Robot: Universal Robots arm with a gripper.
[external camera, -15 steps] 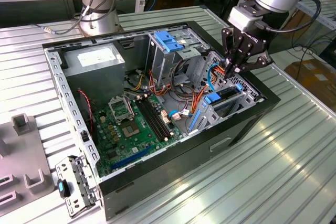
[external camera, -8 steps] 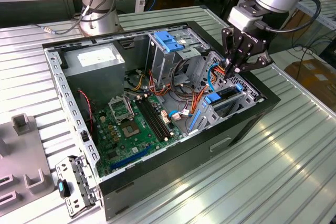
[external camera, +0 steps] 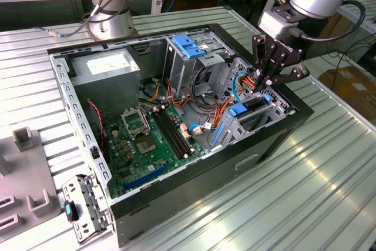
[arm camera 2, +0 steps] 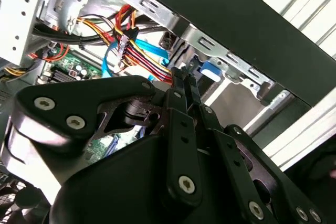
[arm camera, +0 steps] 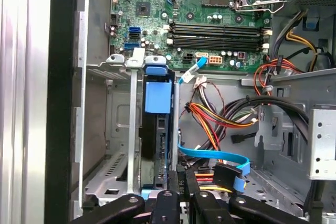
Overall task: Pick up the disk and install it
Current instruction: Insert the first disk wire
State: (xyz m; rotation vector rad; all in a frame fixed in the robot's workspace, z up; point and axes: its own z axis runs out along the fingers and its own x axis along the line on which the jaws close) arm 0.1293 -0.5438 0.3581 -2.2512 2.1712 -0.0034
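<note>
Noted an open case [external camera: 194, 198] lying on its side on a ribbed metal table [external camera: 305, 192], inner parts exposed. Observed a green motherboard [external camera: 147, 145] on the floor of the case, a grey power supply [external camera: 106, 69] in the far corner, and a tall cage [external camera: 188, 48] with a blue handle beside it.

Located the gripper [external camera: 265, 86] over the case corner on the exterior view's right, pointing down into the drive bay [external camera: 276, 116]. Found the fingers [arm camera 2: 184, 85] drawn together in the second wrist view, with barely a gap between them; judged nearly closed, most likely on something thin. Saw them close together in the first wrist view too, with the gripper [arm camera: 184, 179] just beside the disk's near end. Could not tell whether tips and disk touch.

Found the disk [external camera: 254, 106] standing on edge inside that bay, between the bay's metal walls, directly under the gripper. Seen in the first wrist view as a dark slab [arm camera: 152, 140] with a blue tab [arm camera: 157, 97] at the end nearest the motherboard.

Recorded a bundle of red, orange and yellow wires [arm camera: 210, 121] and a flat blue cable [arm camera: 215, 156] beside the bay, close to the fingers. Noted a loose metal bracket [external camera: 82, 204] on the table outside the case.
</note>
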